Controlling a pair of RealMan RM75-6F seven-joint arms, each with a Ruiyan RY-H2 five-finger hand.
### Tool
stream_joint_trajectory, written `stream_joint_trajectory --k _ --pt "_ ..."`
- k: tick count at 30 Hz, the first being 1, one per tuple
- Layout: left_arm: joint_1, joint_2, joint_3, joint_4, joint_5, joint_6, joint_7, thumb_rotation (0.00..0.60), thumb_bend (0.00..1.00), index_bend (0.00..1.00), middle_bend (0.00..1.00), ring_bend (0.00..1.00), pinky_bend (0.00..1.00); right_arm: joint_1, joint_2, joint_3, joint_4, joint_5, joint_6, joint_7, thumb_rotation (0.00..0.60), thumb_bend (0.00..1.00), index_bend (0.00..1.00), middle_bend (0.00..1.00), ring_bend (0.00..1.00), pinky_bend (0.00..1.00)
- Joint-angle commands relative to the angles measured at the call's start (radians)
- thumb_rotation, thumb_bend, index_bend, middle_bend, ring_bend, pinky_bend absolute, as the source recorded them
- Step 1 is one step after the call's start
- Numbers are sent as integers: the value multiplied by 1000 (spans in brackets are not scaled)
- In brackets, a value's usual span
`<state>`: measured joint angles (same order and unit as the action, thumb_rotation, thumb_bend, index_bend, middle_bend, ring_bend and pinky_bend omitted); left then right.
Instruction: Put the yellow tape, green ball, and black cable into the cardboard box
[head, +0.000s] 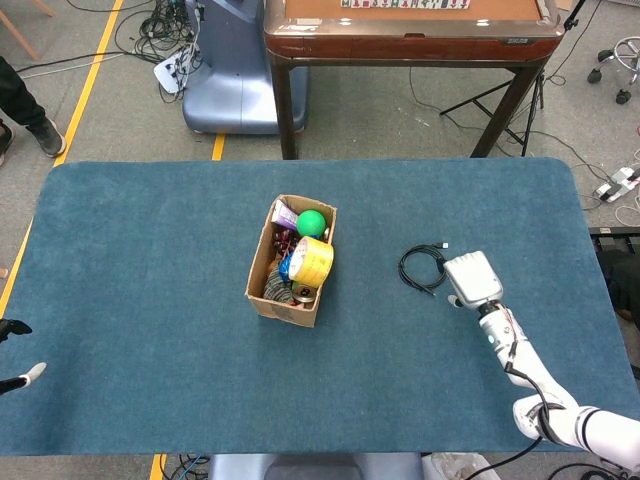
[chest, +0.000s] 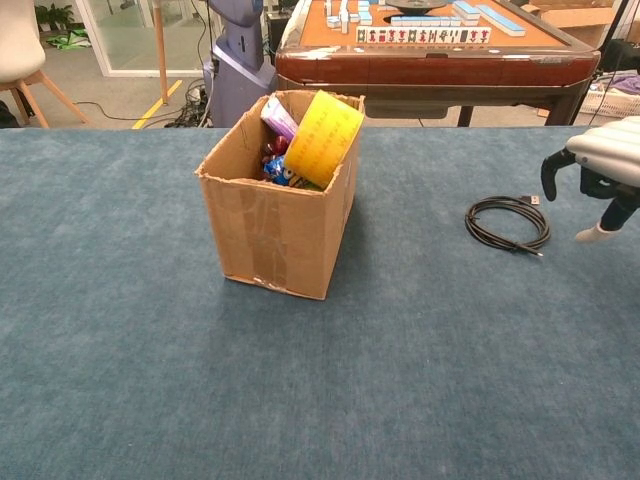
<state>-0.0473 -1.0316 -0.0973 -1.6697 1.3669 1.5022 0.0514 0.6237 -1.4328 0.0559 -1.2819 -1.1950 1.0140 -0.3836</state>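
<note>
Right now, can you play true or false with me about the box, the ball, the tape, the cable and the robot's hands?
1. The yellow tape is in the cardboard box. True.
2. The green ball lies on the table. False: it is inside the box.
3. The black cable is coiled on the table, outside the box. True.
4. The right hand holds the cable. False: it is beside the cable, with fingers apart and nothing in them.
5. The left hand is over the box. False: only its fingers show at the table's left edge, far from the box.
</note>
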Motion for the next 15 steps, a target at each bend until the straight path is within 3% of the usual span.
stream_joint_trajectory --k 1,15 --pt "0 0 0 0 0 0 -1 600 65 427 432 407 625 -2 -23 13 21 26 -28 11 600 14 456 1000 1000 1000" --pt "0 0 3 -1 2 -1 6 600 65 427 432 407 625 27 -28 13 114 38 -129 -13 600 33 456 1000 1000 1000"
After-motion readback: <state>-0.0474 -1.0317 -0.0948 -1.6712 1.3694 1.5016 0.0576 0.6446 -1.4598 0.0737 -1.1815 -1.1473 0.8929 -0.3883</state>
